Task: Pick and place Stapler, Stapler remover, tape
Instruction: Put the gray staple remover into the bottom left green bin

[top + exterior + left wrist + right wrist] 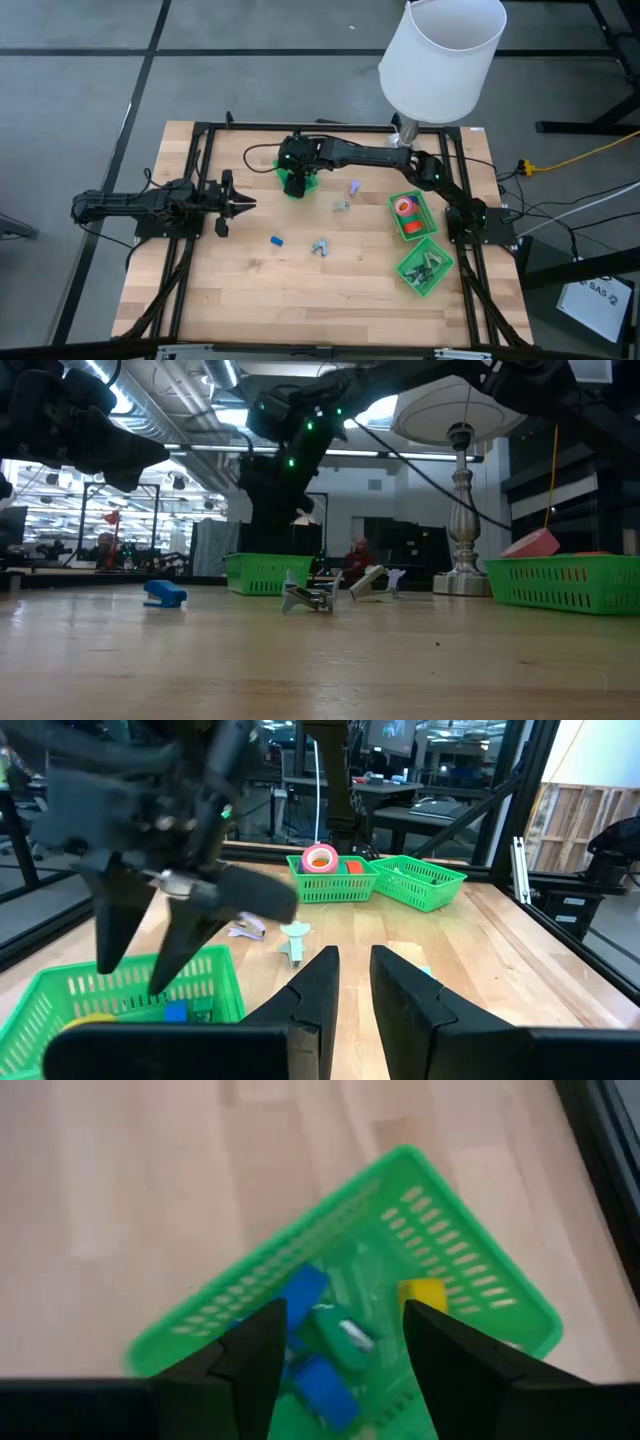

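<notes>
**Right tool open over far basket — stapler drop in hand**

Nearest the low camera: bare worktop point(320, 660), pale wood planks, matte, visible grain. Beyond it a small blue stapler point(164, 593), smooth plastic, oblong; also seen from above point(275, 241). Beside it, two grey metal staple removers point(310, 597), claw-shaped, glossy; a lilac piece point(354, 186) lies farther off.

Right tool point(335, 1335) hangs over the far green basket point(470, 1280), perforated plastic mesh, rectangular. Its fingers stand apart, nothing between them. Basket holds blue, green and yellow staplers point(300, 1295). Judgement: a stapler has just been dropped here; release step.

Left tool point(345, 985) waits at worktop's left, fingers nearly together, gripping nothing.

Right side: one green basket with tape rolls point(405, 208), red and orange rings; another nearer, holding grey removers point(427, 266).

Next move, as judged: lift the right arm clear of the basket rim, then reach for the blue stapler or a remover on the open worktop. Removers are thin and springy; grip needs centring.
</notes>
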